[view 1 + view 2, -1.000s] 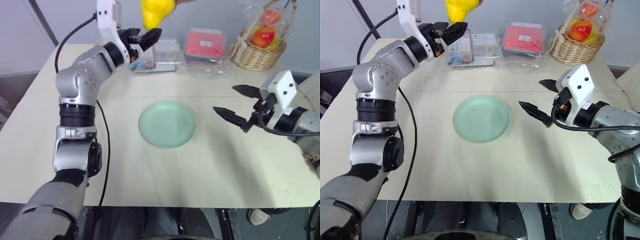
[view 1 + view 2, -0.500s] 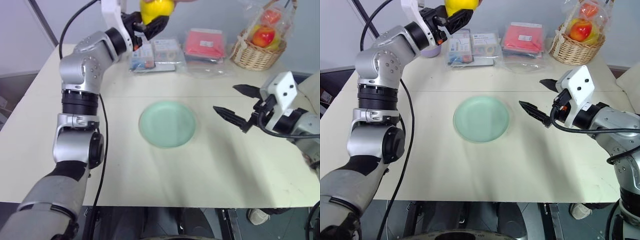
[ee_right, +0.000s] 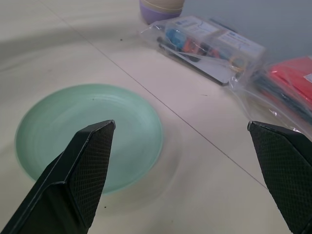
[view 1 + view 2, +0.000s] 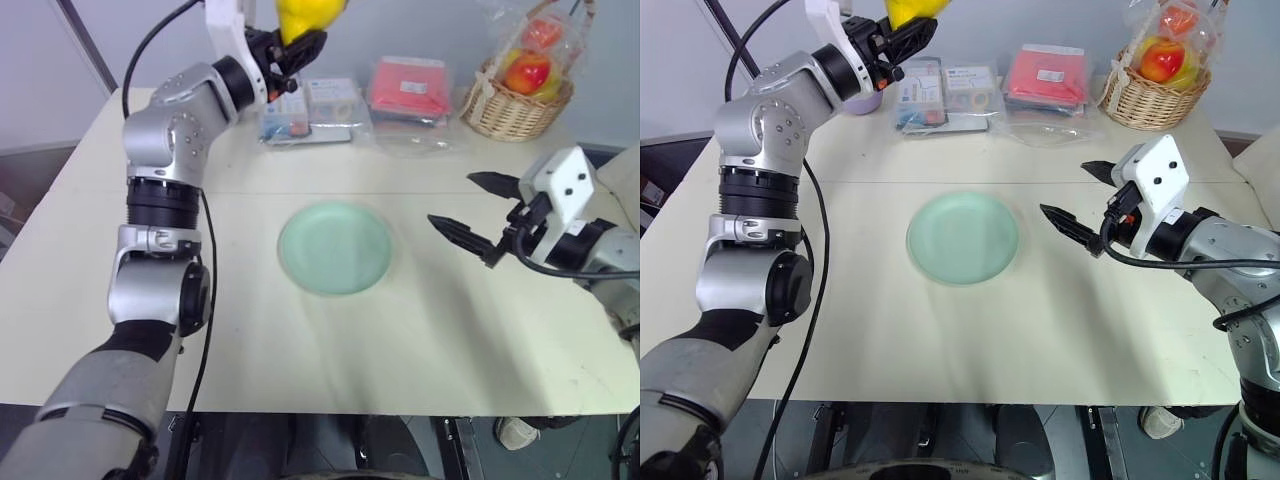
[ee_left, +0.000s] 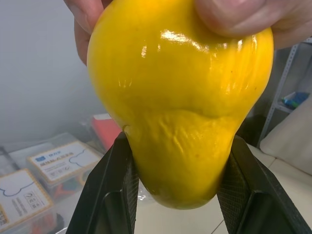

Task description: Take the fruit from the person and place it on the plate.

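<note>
My left hand point(image 5: 178, 195) has just closed: a second ago its two black fingers stood wide beside the fruit point(image 5: 180, 97), and now they press against the tapered lower end of that glossy yellow fruit from both sides. The fruit is high above the far edge of the counter point(image 4: 300, 330), well apart from the pale green plate point(image 4: 334, 248), which lies bare in the middle of the counter. The person point(image 5: 234, 19) has not let go; fingertips show wrapped over the top of the fruit. I judge the handover is half made: I have a hold, yet the fruit is shared until those fingers release, and pulling away too soon could tug it loose. My right hand point(image 4: 1080, 195) hovers open and empty just beside the plate. In the head views the top of the fruit and the person's hand are cut off by the picture's edge, so how firmly the person grips is hard to tell. A wicker basket point(image 4: 512, 100) of wrapped fruit stands at the far right
</note>
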You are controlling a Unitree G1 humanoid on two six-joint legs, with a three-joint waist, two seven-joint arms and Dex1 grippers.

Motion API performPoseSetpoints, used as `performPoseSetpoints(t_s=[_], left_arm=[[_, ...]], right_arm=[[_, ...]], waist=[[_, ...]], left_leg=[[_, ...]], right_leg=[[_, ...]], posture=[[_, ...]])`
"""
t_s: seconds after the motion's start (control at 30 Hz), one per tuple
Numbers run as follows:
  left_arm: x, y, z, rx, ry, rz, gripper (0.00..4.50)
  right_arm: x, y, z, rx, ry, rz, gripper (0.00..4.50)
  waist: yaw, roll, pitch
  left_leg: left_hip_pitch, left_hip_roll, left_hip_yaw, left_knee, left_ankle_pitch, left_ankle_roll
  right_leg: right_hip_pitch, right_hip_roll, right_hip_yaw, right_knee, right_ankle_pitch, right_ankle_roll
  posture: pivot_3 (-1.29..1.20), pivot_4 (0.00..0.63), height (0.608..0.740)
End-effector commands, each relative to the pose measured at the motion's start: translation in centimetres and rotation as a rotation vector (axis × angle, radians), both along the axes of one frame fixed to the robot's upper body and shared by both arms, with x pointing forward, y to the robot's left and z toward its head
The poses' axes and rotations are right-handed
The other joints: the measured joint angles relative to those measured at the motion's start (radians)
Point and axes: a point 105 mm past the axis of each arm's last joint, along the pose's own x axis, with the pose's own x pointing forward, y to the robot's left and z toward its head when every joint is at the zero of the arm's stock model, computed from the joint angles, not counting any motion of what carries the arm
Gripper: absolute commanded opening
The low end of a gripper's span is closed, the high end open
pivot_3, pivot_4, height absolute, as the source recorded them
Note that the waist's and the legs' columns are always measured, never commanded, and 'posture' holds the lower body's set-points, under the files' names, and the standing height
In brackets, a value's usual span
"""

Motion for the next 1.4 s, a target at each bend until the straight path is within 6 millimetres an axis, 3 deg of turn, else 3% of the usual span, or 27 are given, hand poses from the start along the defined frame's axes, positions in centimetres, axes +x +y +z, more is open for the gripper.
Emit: performPoseSetpoints(t_s=[0.03,0.2,0.27,0.53,0.67,0.77,1.0,1.4], left_arm=[[-0.8,0.1,2.4,-0.025,-0.082,-0.002,1.57],[-1.0,-0.3,1.8,-0.003,-0.064,-0.034,1.57],[-1.1,-0.9,0.7,0.034,-0.038,-0.070,1.57],[-2.0,-3.6,-8.4,0.253,0.176,-0.212,1.57],[-3.4,-3.9,-12.7,0.395,0.264,-0.295,1.57],[-4.1,-3.7,-14.7,0.470,0.302,-0.332,1.57],[-5.4,-2.9,-16.9,0.570,0.380,-0.392,1.57],[-6.2,-1.6,-20.2,0.661,0.474,-0.413,1.57]], right_arm=[[-0.4,-0.1,1.2,-0.001,-0.060,0.001,4.50],[-0.5,-0.1,1.1,-0.001,-0.056,0.001,4.50],[-0.6,-0.1,1.1,0.000,-0.054,0.000,4.50],[-1.0,0.0,0.5,0.000,-0.038,-0.010,4.50],[-1.3,0.3,0.0,0.008,-0.026,-0.015,4.50],[-1.7,0.7,-0.6,0.018,-0.013,-0.016,4.50],[-2.9,1.5,-1.9,0.049,0.020,-0.035,4.50],[-3.2,1.5,-2.2,0.064,0.023,-0.060,4.50]], waist=[[0.000,0.000,0.000],[0.000,0.000,0.000],[0.000,0.000,0.000],[-0.001,0.000,0.000],[-0.002,0.000,0.000],[-0.001,0.001,0.000],[0.000,0.000,0.000],[-0.002,0.001,0.000]], left_leg=[[0.000,0.000,0.000,0.000,0.000,0.000],[0.000,0.000,0.000,0.000,0.000,0.000],[0.000,0.000,0.000,0.000,0.000,0.000],[0.000,0.000,0.000,0.000,0.000,0.000],[-0.001,0.000,0.000,0.000,0.000,0.000],[0.000,0.000,0.000,0.000,0.000,0.000],[-0.001,0.000,0.000,0.001,0.000,0.000],[0.000,0.000,0.000,0.001,-0.001,0.002]], right_leg=[[0.000,0.000,0.000,0.000,0.000,0.000],[0.000,0.000,0.000,0.000,0.000,0.000],[0.000,0.000,0.000,0.000,0.000,0.000],[0.000,0.000,0.000,0.001,0.000,0.000],[-0.001,0.000,0.000,0.001,0.000,0.000],[-0.001,0.000,0.000,0.001,0.000,0.000],[0.000,0.000,0.000,0.001,0.000,0.000],[0.000,0.001,0.000,0.001,0.000,0.000]], posture=[[0.00,0.150,0.740],[0.00,0.150,0.740],[0.00,0.150,0.740],[0.00,0.150,0.740],[0.00,0.150,0.740],[0.00,0.150,0.740],[0.00,0.150,0.740],[0.00,0.150,0.740]])
